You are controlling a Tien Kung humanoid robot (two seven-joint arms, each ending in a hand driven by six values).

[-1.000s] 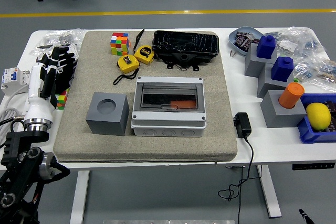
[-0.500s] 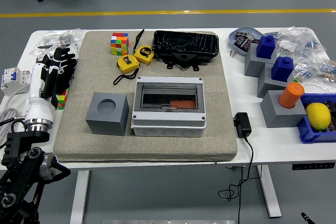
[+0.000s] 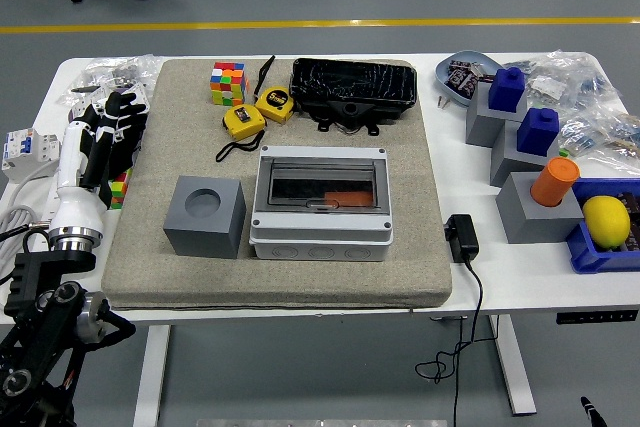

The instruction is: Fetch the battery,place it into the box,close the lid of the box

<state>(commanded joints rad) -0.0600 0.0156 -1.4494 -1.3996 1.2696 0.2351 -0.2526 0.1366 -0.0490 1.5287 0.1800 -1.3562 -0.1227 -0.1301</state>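
box: grey plastic junction box [image 3: 320,209] mat-centre, smoky lid down | battery: orange slab inside (likely it; cannot confirm) | left hand [image 3: 100,132] at 9 o'clock, fingers loosely extended, holding nothing | step: fits pre-fetch or finished | next: unsettled
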